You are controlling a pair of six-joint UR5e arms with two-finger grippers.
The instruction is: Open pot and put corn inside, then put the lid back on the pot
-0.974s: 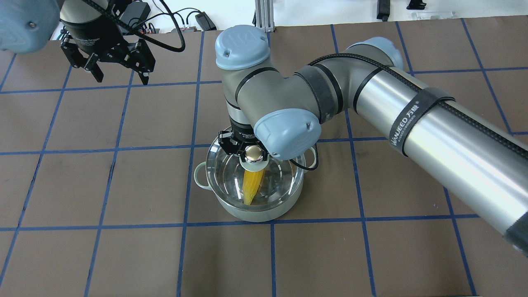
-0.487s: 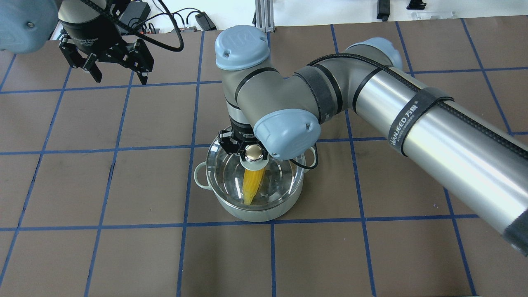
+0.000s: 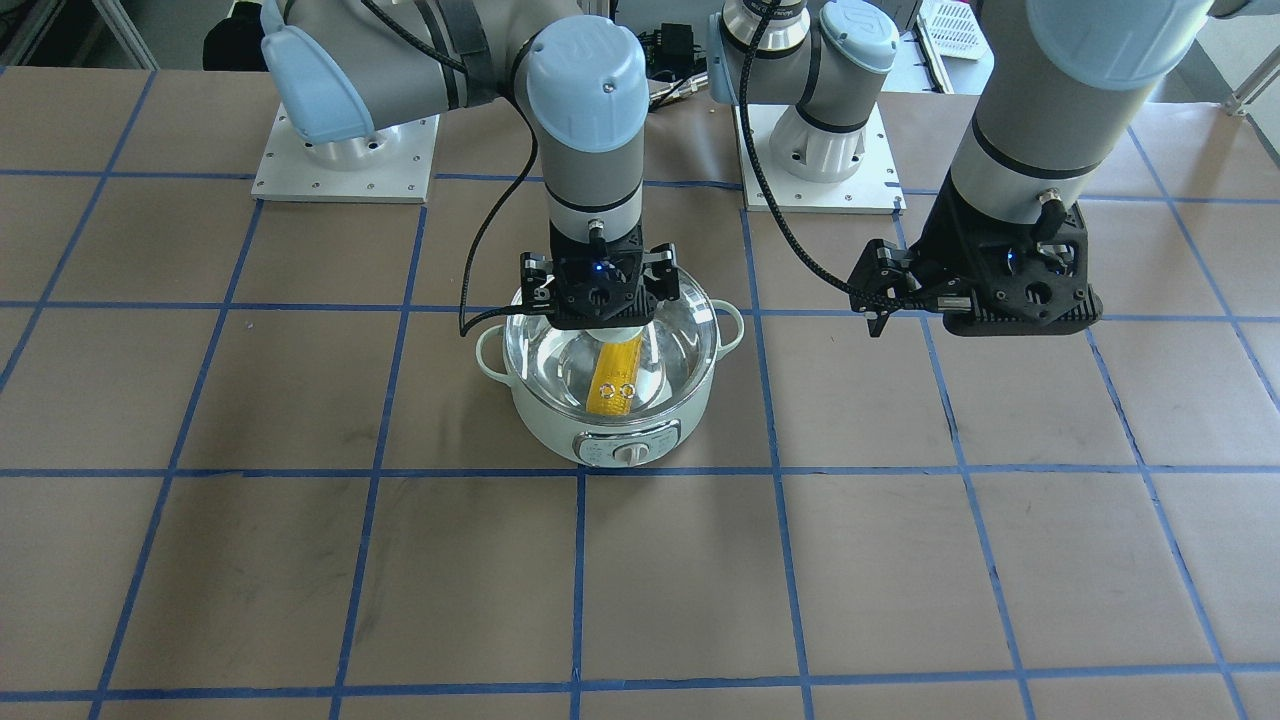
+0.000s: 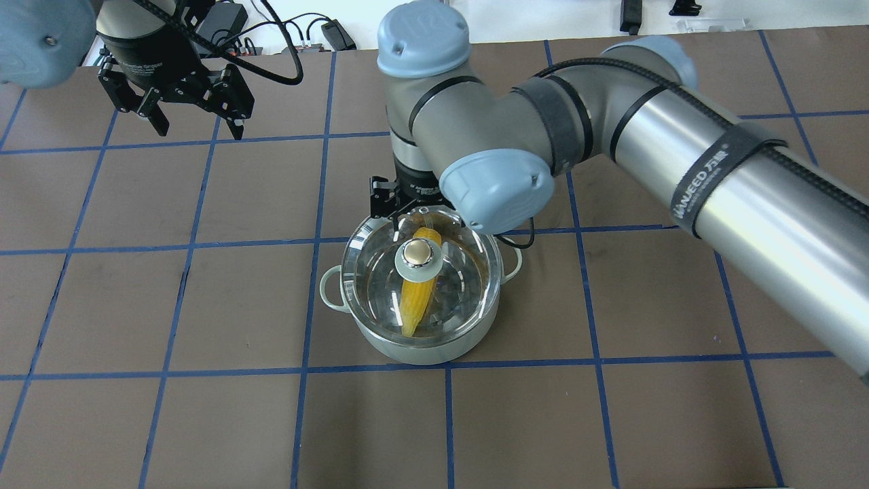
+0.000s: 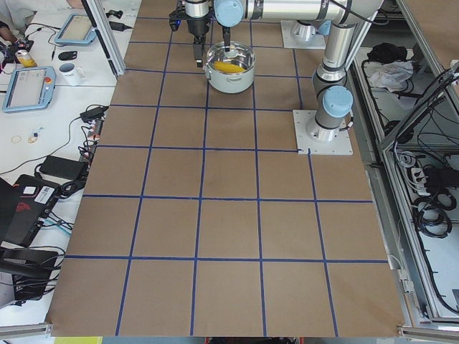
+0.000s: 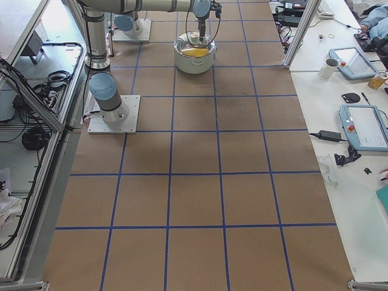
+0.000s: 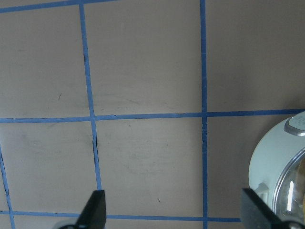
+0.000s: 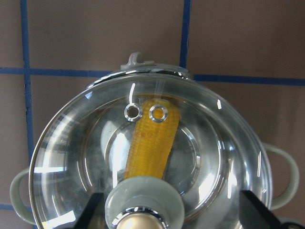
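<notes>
The pale green pot (image 4: pixel 421 348) stands mid-table on the brown mat, its dial panel (image 3: pixel 625 450) facing away from the robot. The yellow corn (image 4: pixel 415 302) lies inside it under the clear glass lid (image 4: pixel 468 285), which sits on the rim. The lid's knob (image 4: pixel 416 257) is free. My right gripper (image 3: pixel 598 300) hangs just above the knob, open; in the right wrist view (image 8: pixel 174 214) its fingertips (image 8: pixel 93 210) stand wide on either side of the knob (image 8: pixel 143 205). My left gripper (image 4: pixel 200 129) is open and empty, high over the mat, well to the left of the pot.
The pot's edge (image 7: pixel 274 162) shows at the right of the left wrist view. The two arm base plates (image 3: pixel 345 160) sit at the robot's side of the table. Cables and power bricks (image 4: pixel 326 34) lie beyond the far edge. Side benches hold tablets and a mug (image 5: pixel 70 72).
My right gripper has let go of the lid knob, opened and lifted away toward the far side. The lid stays on the pot over the corn. The left arm has hardly moved.
</notes>
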